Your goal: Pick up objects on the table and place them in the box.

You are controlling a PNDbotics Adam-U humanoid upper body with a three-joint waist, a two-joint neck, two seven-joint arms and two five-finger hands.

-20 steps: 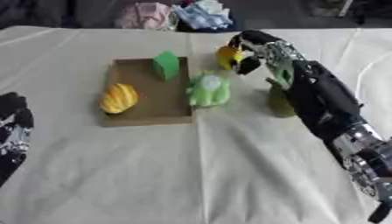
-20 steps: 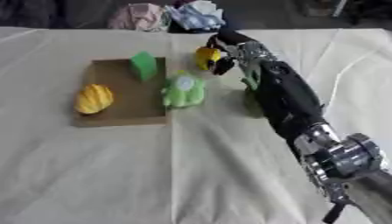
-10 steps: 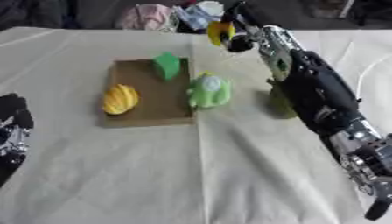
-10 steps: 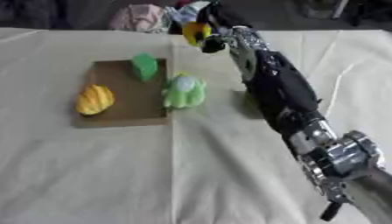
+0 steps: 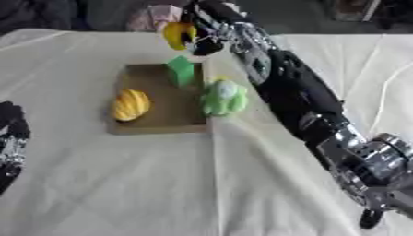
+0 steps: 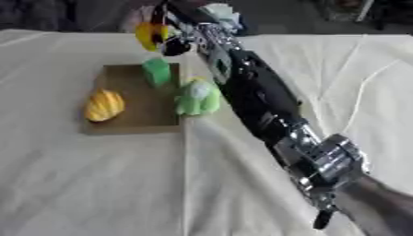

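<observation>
Box [image 5: 153, 125] w/ orange thing [image 5: 131, 104], green block [image 5: 180, 70].

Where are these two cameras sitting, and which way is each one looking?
Left eye view: in the robot's head, looking down at the table and the brown box; shows the right hand curled round a yellow object, plus the left hand idle at the left edge.
Right eye view: beside it in the head, facing the same way; shows only the right arm.
Shared: the same moment, box, orange-yellow object, green block and pale green toy.
</observation>
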